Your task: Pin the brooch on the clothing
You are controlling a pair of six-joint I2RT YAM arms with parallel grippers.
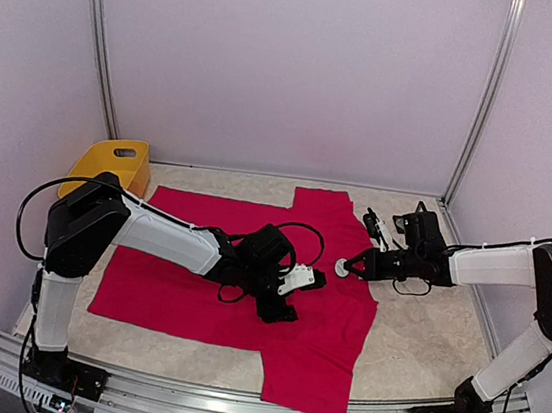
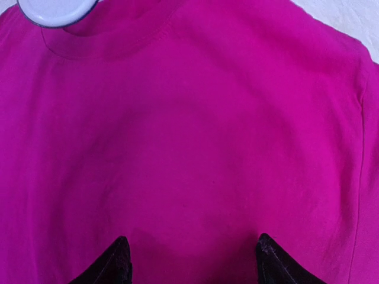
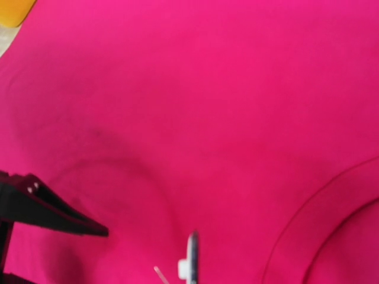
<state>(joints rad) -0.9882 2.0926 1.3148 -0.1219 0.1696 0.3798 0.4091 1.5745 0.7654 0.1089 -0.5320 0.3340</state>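
The large crimson-pink short-sleeved cotton T-shirt (image 1: 186,286) lies spread flat on the pale speckled surface (image 1: 411,334), and every place here is given from it. It looks soft, light and limp. A pin pushed at it is likely to drag or dimple the fabric rather than pierce it, so it probably needs pinning down or pinching into a raised fold first. The knit is plain and matte with shallow wrinkles, and the stitched ribbed neckband (image 2: 148,41) is its firmest part, so a hold on the chest panel just below that band seems best.

The small round white brooch (image 1: 343,267) is a hard, smooth disc with a thin bare pin (image 3: 160,273) on its back. It is light but easy to twist in a grip, and its pin bends easily. It hovers at the T-shirt's neck edge, clenched edge-on in the right tool (image 1: 354,267), which is closed tight on it.

The left tool (image 2: 192,257) sits over the T-shirt's chest with its dark pointed fingertips (image 2: 115,263) spread apart, grasping nothing. I cannot tell whether they touch the cloth.

A yellow plastic tub (image 1: 110,161) stands beyond the T-shirt's far left corner.
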